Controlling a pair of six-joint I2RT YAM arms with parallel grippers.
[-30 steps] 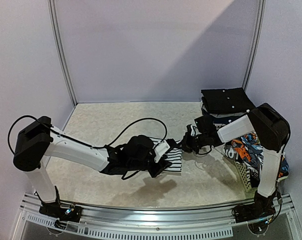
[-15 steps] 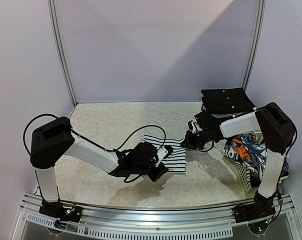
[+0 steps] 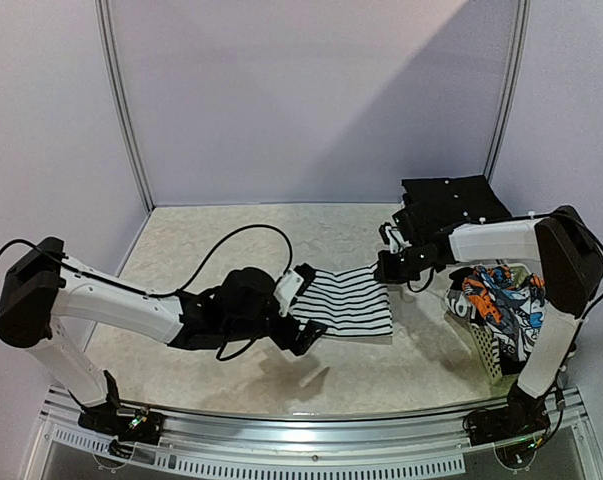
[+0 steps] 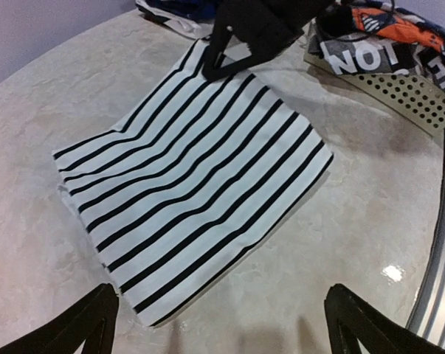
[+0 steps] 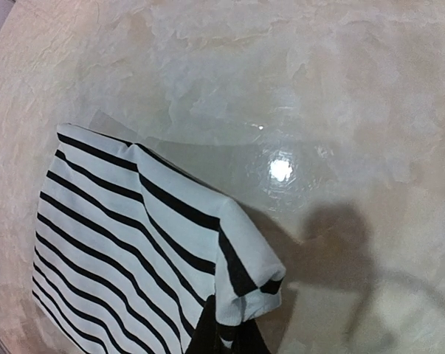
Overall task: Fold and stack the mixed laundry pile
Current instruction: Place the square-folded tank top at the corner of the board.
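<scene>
- The left gripper (image 4: pixel 221 295) is released: its two fingers (image 4: pixel 74 328) are spread wide at the near edge of the striped garment (image 4: pixel 192 184), and nothing is held between them.
- The right gripper (image 5: pixel 226 333) is clenched on one corner of the striped garment. This corner seems to be raised a little from the table (image 5: pixel 318 110), and the cloth is bunched there.
- In the top view, the striped garment is laid mostly flat on the table between the two grippers. The left gripper is found at its left edge and the right gripper at its far right corner.
- A white lattice basket (image 3: pixel 489 350) is placed at the right side of the table, close to the right arm. A printed garment (image 3: pixel 496 300) in orange, blue, white and black is draped in it and over its rim.
- Behind the basket, a stack of dark folded cloth (image 3: pixel 451 200) is seen at the far right corner of the table, apart from the striped garment.
</scene>
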